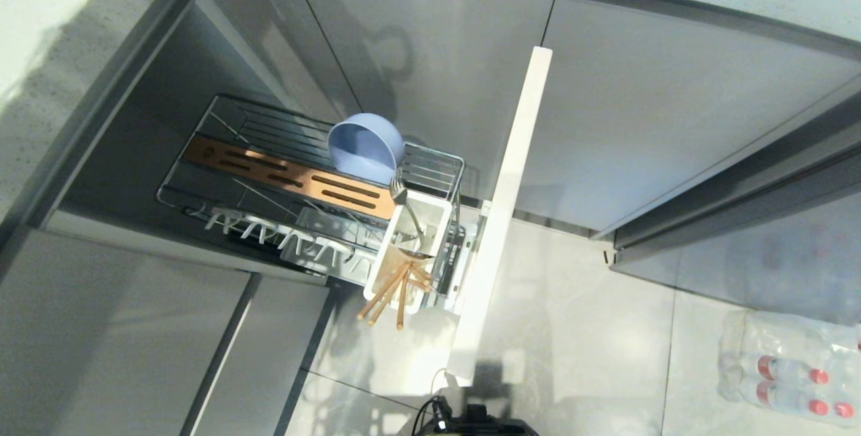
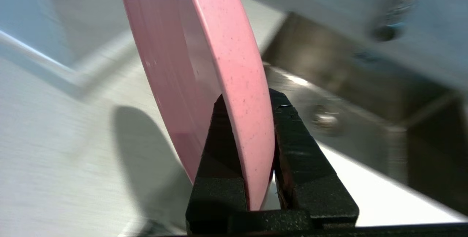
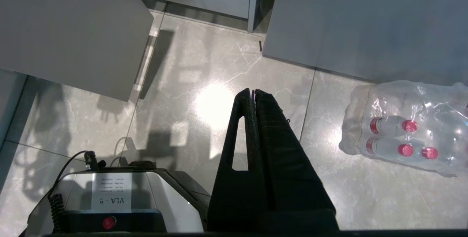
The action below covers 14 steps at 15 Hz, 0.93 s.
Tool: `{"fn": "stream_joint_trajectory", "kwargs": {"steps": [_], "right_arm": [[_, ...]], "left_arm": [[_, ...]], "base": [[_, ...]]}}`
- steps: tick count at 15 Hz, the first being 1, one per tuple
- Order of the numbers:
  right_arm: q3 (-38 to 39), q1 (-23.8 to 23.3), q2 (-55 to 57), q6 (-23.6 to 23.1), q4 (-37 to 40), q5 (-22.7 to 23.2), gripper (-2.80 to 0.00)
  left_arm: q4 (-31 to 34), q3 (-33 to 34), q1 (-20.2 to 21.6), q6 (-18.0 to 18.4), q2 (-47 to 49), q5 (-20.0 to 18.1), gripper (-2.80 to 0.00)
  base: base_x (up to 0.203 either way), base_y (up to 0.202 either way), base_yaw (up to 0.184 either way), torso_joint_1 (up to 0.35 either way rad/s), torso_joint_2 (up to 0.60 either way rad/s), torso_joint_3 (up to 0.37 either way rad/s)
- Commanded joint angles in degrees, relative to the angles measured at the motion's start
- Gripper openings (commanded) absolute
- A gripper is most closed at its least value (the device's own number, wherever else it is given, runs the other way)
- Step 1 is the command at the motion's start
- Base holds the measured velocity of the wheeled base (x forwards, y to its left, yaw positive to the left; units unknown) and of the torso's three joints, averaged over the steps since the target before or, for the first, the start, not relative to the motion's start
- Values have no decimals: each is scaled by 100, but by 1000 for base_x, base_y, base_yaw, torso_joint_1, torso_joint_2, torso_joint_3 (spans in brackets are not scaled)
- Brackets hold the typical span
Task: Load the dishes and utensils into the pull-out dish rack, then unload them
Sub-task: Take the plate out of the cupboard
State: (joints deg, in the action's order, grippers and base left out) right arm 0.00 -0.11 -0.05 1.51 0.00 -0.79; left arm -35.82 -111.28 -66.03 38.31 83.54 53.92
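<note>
The chrome wire pull-out dish rack (image 1: 202, 160) stands drawn out of the cabinet, with its narrow pale front (image 1: 501, 221) on the right. A periwinkle-blue bowl (image 1: 366, 148) rests tilted on the rack behind the brown slotted strip (image 1: 289, 179). The white utensil cup (image 1: 410, 247) holds a silver fork (image 1: 402, 197) and wooden chopsticks (image 1: 390, 295). The white plate prongs (image 1: 282, 239) stand bare. My left gripper (image 2: 248, 100) is shut on the rim of the salmon-pink plate (image 2: 204, 54), held on edge; neither shows in the head view. My right gripper (image 3: 252, 92) hangs shut and empty over the floor.
Grey cabinet doors (image 1: 672, 106) surround the rack. A shrink-wrapped pack of water bottles (image 3: 409, 127) lies on the tiled floor at the right. My own base (image 3: 117, 196) shows below the right arm. A steel sink edge (image 2: 329, 94) lies behind the plate.
</note>
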Motion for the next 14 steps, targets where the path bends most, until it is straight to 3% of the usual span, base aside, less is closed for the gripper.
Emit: {"fn": "stream_joint_trajectory", "kwargs": {"steps": [1,3,5,8,11,14], "right_arm": [[0,-7,5,-2,0,0,-280],[0,-6,5,-2,0,-2,-280],[0,2,5,-1,0,0,-280],[0,-6,5,-2,0,0,-280],[0,2,5,7,0,0,-280],[0,0,5,1,0,-2,-280]], "left_arm": [[-233,1,238,1175,31,127,-280],[-215,1,499,1824,20,615,-280],[147,1,731,2074,1,882,-280],[1568,4,1365,2088,-199,1325,-280],[3189,2,2449,2023,-542,1740,-280],[4583,1,3691,1432,-744,1754,-280]], "base": [[0,0,0,0,0,0],[0,0,0,0,0,0],[0,0,0,0,0,0],[0,0,0,0,0,0],[0,0,0,0,0,0],[0,0,0,0,0,0]]}}
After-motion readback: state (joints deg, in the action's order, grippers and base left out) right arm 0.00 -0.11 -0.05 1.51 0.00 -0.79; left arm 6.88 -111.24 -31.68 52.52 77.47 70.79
